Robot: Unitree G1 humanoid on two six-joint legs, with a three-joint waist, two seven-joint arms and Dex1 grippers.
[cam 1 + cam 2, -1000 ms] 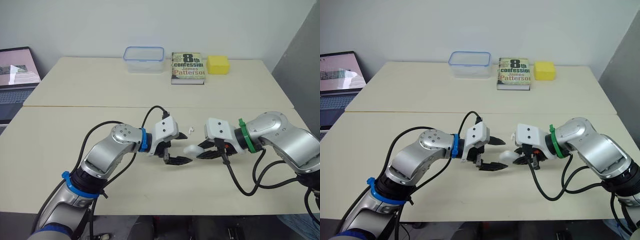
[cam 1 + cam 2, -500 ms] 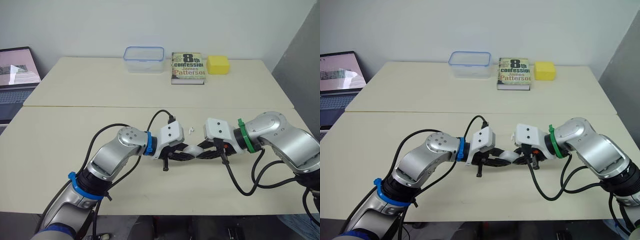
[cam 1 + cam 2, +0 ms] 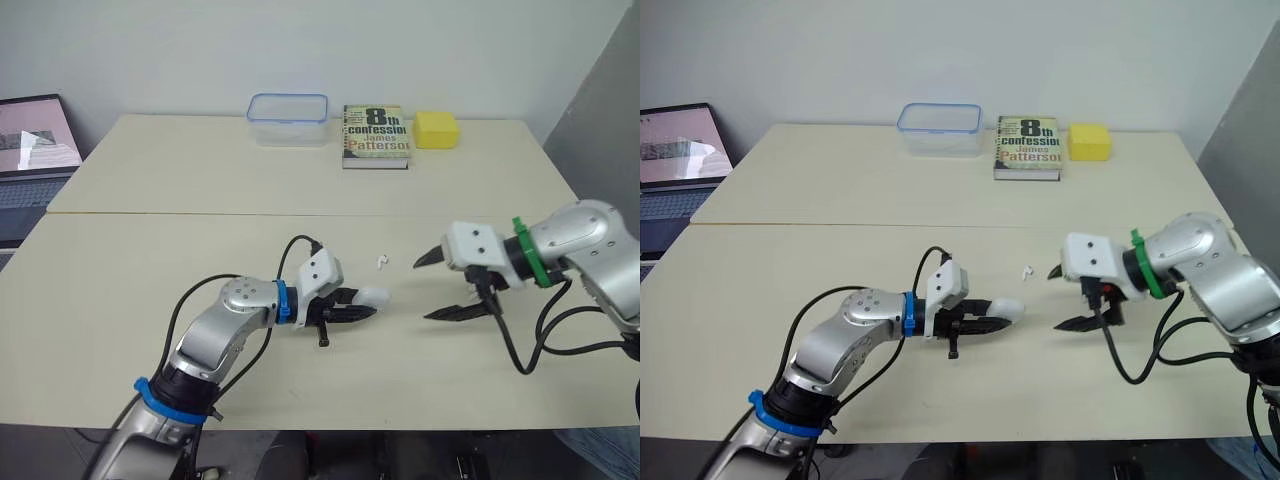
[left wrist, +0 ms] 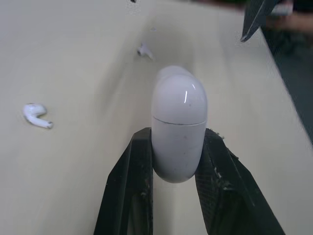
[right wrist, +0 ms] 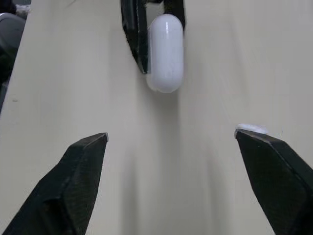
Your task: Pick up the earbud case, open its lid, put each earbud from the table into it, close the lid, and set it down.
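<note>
the left tool [image 3: 355, 305] is clamped on the white earbud case [image 3: 372, 296], lid closed, low over the bench [image 3: 200, 180]. the right tool [image 3: 423, 290] hangs apart from it, fingers spread wide. one earbud [image 3: 383, 262] lies on the bench near both tools; a second earbud [image 4: 36, 115] lies nearby.

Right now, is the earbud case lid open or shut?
Shut. The earbud case, clamped in the left gripper, shows only a thin seam, lid flush with the body.
</note>
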